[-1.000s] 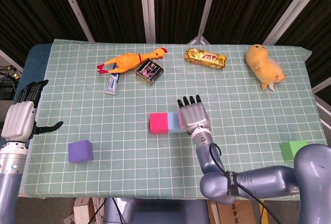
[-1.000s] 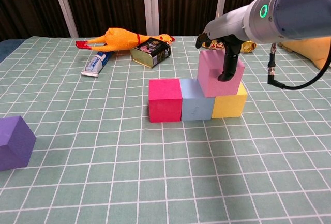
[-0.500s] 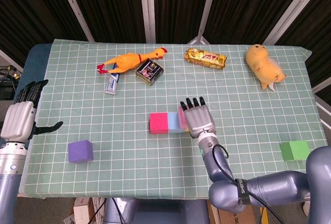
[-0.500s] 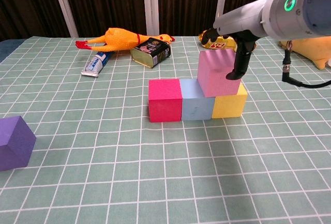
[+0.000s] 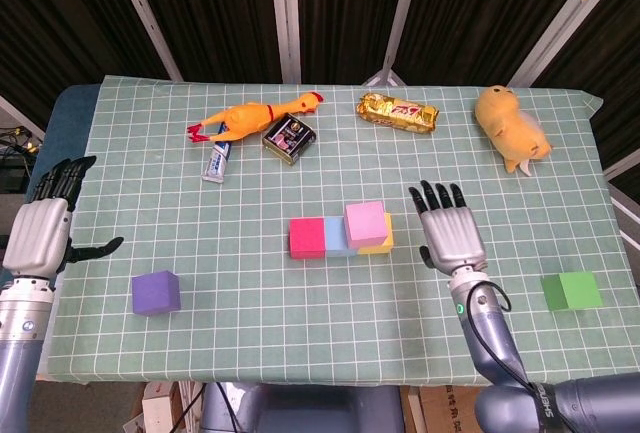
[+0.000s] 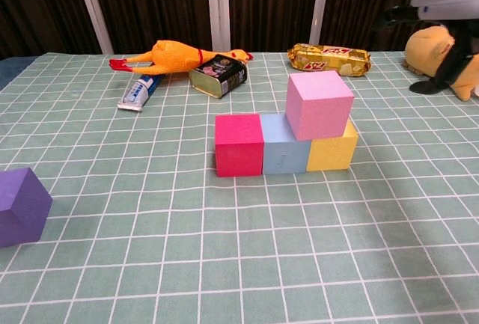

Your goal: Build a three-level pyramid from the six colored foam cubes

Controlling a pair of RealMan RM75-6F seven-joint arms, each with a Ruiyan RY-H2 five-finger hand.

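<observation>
Four of the six cubes are already in the stack at the middle of the table: a red cube (image 6: 239,144), a light blue cube (image 6: 283,143) and a yellow cube (image 6: 331,144) touching in a row, with a pink cube (image 6: 319,105) resting on top, over the seam between blue and yellow. From the stack, the purple cube (image 5: 155,292) lies at about eight o'clock, near the front left edge, and the green cube (image 5: 571,290) at about four o'clock, near the front right edge.

The right hand (image 5: 450,236) hangs just right of the stack at three o'clock, fingers straight and spread, holding nothing. The left hand (image 5: 42,228) waits off the table's left edge at nine o'clock, fingers likewise extended and empty.

The main risk, as I judge it, is the pink cube's seat. It looks turned slightly against the row beneath, so the next cube set beside it over the red-blue seam may push it sideways or off. Foam is light and gives little resistance, so a brushing finger on release could shift the whole row. The last cube needs two level neighbours; a gap or twist between them would leave it tilting. Reaching for the green cube, the right arm may also sweep close to the stack.
</observation>
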